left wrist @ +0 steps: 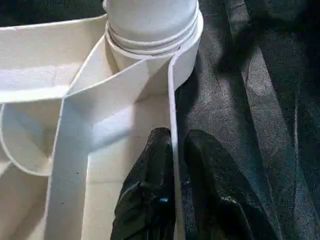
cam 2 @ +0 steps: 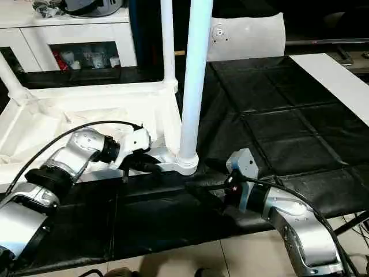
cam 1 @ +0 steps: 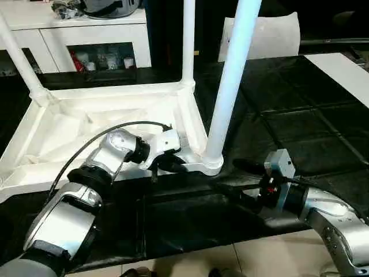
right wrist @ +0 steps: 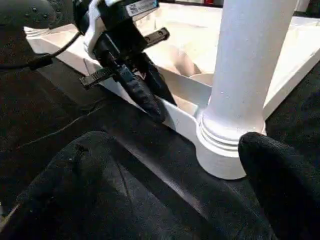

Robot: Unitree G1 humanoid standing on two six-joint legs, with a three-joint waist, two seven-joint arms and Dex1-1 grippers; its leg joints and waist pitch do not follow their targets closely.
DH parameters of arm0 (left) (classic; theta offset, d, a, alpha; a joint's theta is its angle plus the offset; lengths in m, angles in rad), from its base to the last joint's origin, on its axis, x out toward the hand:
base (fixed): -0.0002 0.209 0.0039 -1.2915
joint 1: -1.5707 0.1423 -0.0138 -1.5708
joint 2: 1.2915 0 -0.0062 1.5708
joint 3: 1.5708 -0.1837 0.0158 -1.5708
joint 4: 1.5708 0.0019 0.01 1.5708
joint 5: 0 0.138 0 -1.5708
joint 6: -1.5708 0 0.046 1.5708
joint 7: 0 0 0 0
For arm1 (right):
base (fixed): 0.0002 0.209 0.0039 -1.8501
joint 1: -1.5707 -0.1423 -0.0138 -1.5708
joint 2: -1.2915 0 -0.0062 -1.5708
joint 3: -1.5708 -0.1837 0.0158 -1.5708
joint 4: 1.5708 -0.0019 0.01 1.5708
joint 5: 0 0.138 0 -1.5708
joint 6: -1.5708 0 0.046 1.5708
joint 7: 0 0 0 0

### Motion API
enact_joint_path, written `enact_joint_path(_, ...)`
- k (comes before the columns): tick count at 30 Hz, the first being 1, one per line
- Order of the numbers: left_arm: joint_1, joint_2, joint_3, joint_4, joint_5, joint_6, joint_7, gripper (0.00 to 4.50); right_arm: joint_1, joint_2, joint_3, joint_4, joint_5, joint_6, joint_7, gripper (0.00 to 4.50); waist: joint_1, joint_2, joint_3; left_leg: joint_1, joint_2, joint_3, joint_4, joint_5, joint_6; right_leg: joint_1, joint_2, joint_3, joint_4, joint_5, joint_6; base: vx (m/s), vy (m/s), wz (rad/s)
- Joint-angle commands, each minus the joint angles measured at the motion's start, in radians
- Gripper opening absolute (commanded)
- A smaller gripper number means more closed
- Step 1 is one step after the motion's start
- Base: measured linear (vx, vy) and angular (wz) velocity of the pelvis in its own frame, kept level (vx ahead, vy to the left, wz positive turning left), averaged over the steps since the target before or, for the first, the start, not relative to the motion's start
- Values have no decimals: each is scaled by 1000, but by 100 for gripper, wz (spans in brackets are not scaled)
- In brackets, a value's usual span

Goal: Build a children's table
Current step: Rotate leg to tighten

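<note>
Tabletop (cam 1: 109, 124) lies underside up on a black mat (cam 1: 277, 127), rim and ribs facing the camera. Three legs stand in its corner sockets: a near leg (cam 1: 228, 86) upright in the near corner socket (cam 1: 210, 163), a second leg (cam 1: 188, 40) at the far corner, and a third leg (cam 1: 20, 57) leaning at the far left corner.

Left gripper (left wrist: 173, 150) straddles the near rim (left wrist: 172, 100) just beside the near socket. One finger sits inside the rim, the other outside on the mat side; both fingers (left wrist: 150, 165) lie close against the thin wall, pinching it. The near leg's base rises directly ahead of the jaws.

Right gripper (cam 1: 228, 176) hangs low over the mat, pointing at the near socket. Its jaws are spread wide and hold nothing. In the right wrist view the near leg stands ahead between the two fingers (right wrist: 280, 175), one fingertip just beside the socket collar; contact cannot be told.

A white cabinet (cam 1: 86, 34) stands beyond the tabletop. A flat white sheet (cam 1: 340, 72) lies on the mat well to the right.
</note>
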Motion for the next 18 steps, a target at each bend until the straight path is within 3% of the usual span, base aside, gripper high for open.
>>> enact_joint_path(1,-24,-5,-6,23,15,-13,14,64,7,-12,7,-21,10,11,9,450,4,-10,-83,-1,41,-12,-65,-191,69,59,-72,38,-81,-385,-156,0,0,0)
enact_joint_path(5,-36,-16,-1,45,17,-21,34,64,6,-16,11,-20,11,10,10,450,5,-10,-83,-2,39,-12,-64,-188,71,59,-72,38,-82,-390,-153,0,0,0)
enact_joint_path(12,-39,-30,25,62,-4,-60,28,7,4,-20,14,-18,9,7,15,450,6,-12,-83,0,36,-11,-63,-188,74,58,-72,36,-88,-423,-138,0,0,0)
enact_joint_path(18,-34,-26,13,75,11,-79,22,7,5,-24,18,-15,9,3,21,450,6,-12,-83,-2,40,-13,-65,-188,76,58,-73,36,-84,-409,-143,0,0,0)
